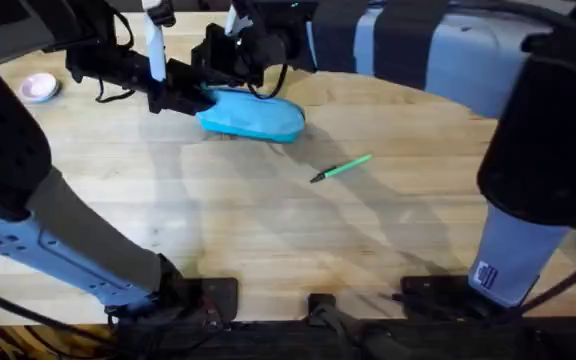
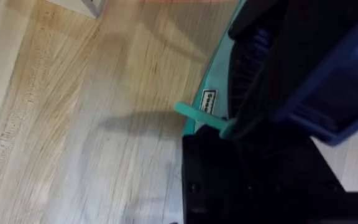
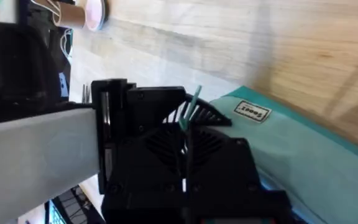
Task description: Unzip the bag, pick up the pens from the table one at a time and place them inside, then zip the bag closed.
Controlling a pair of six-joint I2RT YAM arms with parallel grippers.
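The turquoise bag (image 1: 253, 116) lies on the table (image 1: 268, 230) at the far middle-left, its label (image 2: 209, 102) near the end where both arms meet. My left gripper (image 1: 190, 93) reaches in from the left and is shut on the end of the bag, by the teal pull tab (image 2: 197, 116), which sticks out past the black fingers (image 2: 229, 174). The tab (image 3: 192, 106) also shows in the right wrist view, above the bag (image 3: 316, 155). My right gripper (image 1: 230, 68) is shut on the tab at the same end of the bag, from behind. One light-green pen (image 1: 341, 168) lies free to the right of the bag.
A round pink-and-white object (image 1: 38, 88) sits at the far left of the table. The right arm's dark link (image 1: 548, 140) looms large on the right. The table's far edge runs straight behind the bag.
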